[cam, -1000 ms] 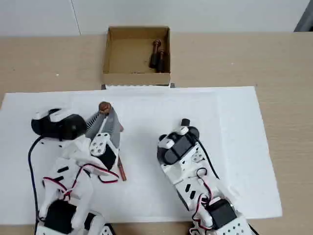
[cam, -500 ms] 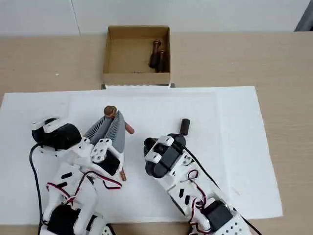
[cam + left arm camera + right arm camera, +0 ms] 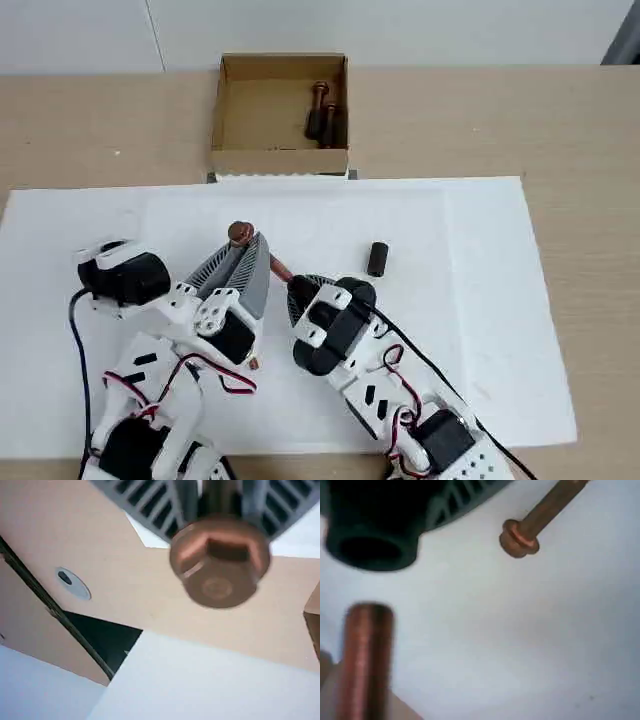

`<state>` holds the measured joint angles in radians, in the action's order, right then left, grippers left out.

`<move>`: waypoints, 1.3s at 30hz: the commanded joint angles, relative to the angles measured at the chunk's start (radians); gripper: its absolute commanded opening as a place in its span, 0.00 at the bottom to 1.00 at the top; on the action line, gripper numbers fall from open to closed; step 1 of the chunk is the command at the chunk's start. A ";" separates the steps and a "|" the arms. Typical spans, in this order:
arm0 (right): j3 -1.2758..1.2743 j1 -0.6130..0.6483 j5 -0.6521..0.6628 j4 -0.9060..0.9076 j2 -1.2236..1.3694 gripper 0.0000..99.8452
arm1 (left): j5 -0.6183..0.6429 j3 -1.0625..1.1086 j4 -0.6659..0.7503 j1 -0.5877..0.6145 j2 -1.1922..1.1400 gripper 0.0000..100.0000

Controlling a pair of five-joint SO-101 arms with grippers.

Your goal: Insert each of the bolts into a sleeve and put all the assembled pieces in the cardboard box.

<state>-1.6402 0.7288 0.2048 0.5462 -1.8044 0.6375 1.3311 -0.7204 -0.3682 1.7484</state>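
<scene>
The tabletop [image 3: 560,120] carries a white sheet [image 3: 480,330], and both arms work over this sheet. The cardboard box [image 3: 280,161] stands well beyond the tips of both tools, on the bare wood past the sheet's far edge. Inside it, against the wall on the right tool's side, lie two assembled pieces [image 3: 322,112], each a bolt with a dark sleeve on it. I judge this part of the task as done.

The left tool [image 3: 246,245] is clamped on a copper bolt [image 3: 240,233]. The head sticks out past the fingertips, and the shank points across toward the right tool [image 3: 300,290], which is close beside it. In the right wrist view a black sleeve [image 3: 370,545] sits against the ribbed finger, with its open end free. The right tool seems to be closed on this sleeve, although the grip itself is partly hidden. The end of the bolt's shank is near the opening but not inside it, so this third piece is not yet joined.

A second bolt [image 3: 251,352] lies on the sheet behind the left tool's fingers, between the two arms. A loose sleeve [image 3: 377,258] lies on the sheet just beyond the right tool, to its outer side. So, in my judgement, about half remains: two pairs to join and put in the box.
</scene>
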 commanded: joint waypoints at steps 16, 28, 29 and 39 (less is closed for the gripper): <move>0.008 0.036 0.017 -0.031 -0.008 0.00 | 0.008 0.039 -0.072 -0.077 0.015 0.00; 0.015 0.035 0.017 -0.053 -0.007 0.00 | 0.006 0.045 -0.141 -0.098 0.012 0.00; 0.014 0.035 0.017 -0.059 -0.007 0.00 | 0.006 0.045 -0.170 -0.110 0.012 0.00; 0.006 0.035 0.051 -0.067 -0.007 0.00 | 0.002 0.074 -0.272 -0.164 0.015 0.01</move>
<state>-1.6510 0.7626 0.2463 0.5125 -1.8029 0.6452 1.3909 -0.9766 -0.5140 1.7668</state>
